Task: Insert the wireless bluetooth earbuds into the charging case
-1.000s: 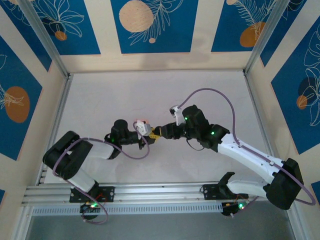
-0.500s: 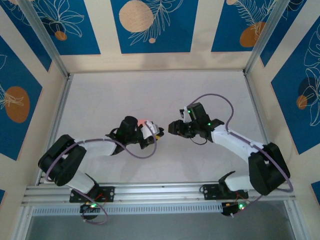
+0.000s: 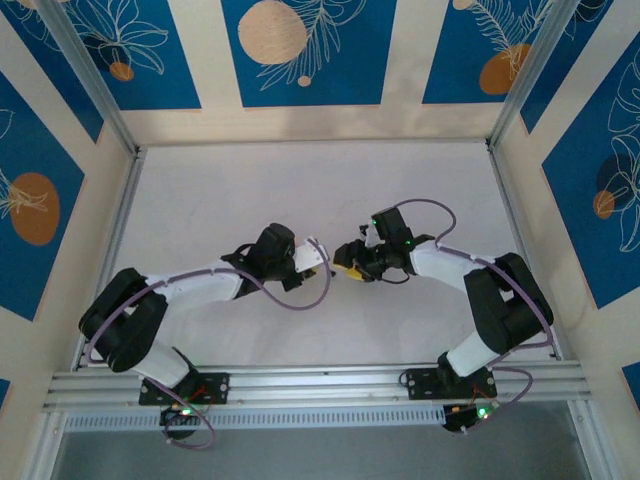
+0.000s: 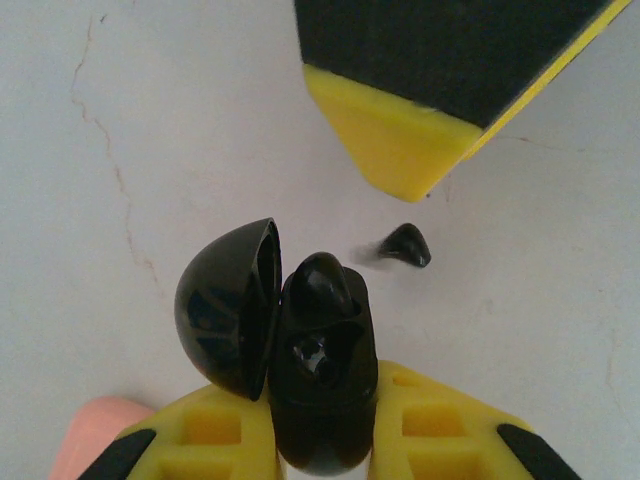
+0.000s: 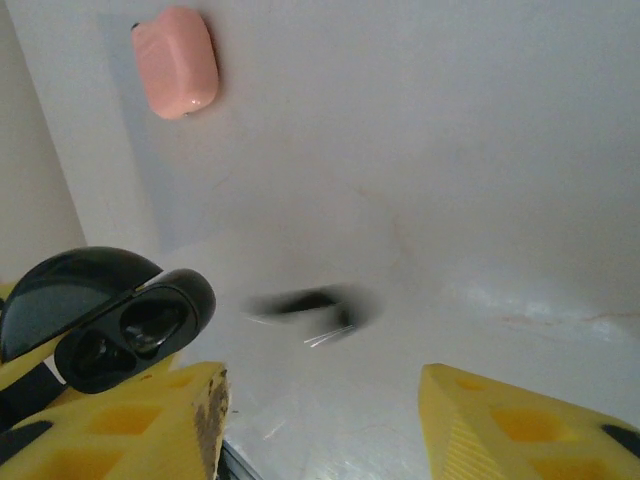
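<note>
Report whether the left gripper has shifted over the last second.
Yes. In the top view, the left gripper has moved rightward, away from the left wall rail, toward the table's middle.

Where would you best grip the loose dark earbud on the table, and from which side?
I would pinch the earbud across its middle, coming straight down from above: it is tiny, is still moving and offers no edge to get under. The right gripper is open near it; the left gripper is shut on the black charging case.
</note>
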You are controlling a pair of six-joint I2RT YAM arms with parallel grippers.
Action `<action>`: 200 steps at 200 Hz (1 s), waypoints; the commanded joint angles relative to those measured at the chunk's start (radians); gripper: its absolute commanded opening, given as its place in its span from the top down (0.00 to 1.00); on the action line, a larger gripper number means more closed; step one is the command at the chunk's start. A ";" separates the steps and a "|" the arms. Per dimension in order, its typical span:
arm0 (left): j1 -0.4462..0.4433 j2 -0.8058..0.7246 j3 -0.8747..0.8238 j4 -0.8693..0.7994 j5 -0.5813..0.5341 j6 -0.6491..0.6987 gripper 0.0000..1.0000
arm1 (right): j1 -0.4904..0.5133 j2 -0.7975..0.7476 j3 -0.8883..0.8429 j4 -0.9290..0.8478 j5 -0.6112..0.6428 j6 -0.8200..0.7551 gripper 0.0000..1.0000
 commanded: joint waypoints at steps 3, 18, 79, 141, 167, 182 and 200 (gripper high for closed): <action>-0.017 0.025 0.032 -0.086 -0.072 0.056 0.81 | -0.017 0.024 -0.018 0.030 -0.057 0.018 0.45; -0.019 0.026 0.038 -0.088 -0.072 0.054 0.81 | -0.023 0.036 -0.015 0.011 -0.054 0.012 0.45; -0.017 0.014 0.037 -0.048 -0.108 -0.043 0.81 | -0.016 0.028 0.072 -0.193 0.046 -0.089 0.46; 0.020 -0.037 -0.022 0.044 -0.053 -0.231 0.81 | 0.004 0.058 0.315 -0.553 0.232 -0.458 0.46; 0.048 -0.078 -0.075 0.110 -0.016 -0.303 0.81 | -0.008 0.147 0.438 -0.612 0.228 -0.553 0.46; 0.056 -0.100 -0.095 0.125 -0.016 -0.320 0.81 | -0.008 0.209 0.496 -0.624 0.222 -0.590 0.47; 0.059 -0.126 -0.115 0.125 -0.015 -0.309 0.81 | -0.008 0.276 0.545 -0.625 0.205 -0.627 0.49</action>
